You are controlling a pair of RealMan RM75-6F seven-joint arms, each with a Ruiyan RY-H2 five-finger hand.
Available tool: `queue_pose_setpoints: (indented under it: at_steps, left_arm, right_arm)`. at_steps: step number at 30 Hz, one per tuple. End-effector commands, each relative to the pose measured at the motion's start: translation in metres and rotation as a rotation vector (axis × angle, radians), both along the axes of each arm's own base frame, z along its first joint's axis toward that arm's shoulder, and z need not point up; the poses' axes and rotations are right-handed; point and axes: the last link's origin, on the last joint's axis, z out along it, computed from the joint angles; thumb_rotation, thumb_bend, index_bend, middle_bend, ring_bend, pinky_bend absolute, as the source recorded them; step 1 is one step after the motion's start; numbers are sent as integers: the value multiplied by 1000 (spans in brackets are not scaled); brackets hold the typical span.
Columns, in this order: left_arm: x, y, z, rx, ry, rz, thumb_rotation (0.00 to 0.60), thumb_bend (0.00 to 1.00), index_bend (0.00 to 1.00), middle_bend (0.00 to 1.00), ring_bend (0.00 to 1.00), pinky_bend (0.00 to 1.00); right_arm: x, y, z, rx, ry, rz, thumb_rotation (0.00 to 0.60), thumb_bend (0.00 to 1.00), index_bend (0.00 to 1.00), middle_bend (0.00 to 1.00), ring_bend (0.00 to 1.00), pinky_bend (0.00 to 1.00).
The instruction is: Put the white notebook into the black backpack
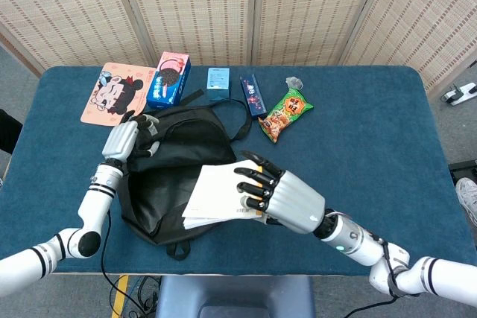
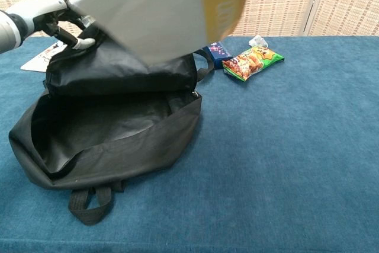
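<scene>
Right hand (image 1: pixel 279 197) holds white notebook (image 1: pixel 216 195) above open black backpack (image 1: pixel 168 184).

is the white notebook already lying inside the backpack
No, the right hand holds the white notebook in the air above the open black backpack.

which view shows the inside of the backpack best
The chest view: it looks straight into the black backpack, whose flap the left hand holds up, showing the dark interior. In the head view the white notebook, held by the right hand, covers much of the opening.
</scene>
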Motion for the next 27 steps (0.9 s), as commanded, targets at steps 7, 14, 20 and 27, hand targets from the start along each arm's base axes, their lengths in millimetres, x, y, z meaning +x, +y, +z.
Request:
queue_pose_setpoints:
  at_steps: [7,14,20,27]
  left_arm:
    - [10,18,6,-26,-11,45,600,453,756,284,236,37]
    - [12,25,9,-40,-24,78,600,453,756,284,236,37]
    - [8,23,10,-56,-27,96,600,453,756,284,237,37]
    - [5,20,15,-61,-33,109,600,453,757,284,237,37]
  right_arm:
    - [34,-10,-60,73,89,49,600,520,698,476,247,81]
    - [48,-14,-99,88,167,73,600,520,698,486,252,81]
    - [55,-20,-126,88,201,76,600,520,698,490,254,81]
    - [57,-29,-146,86,231,58,600,520,698,493,254,81]
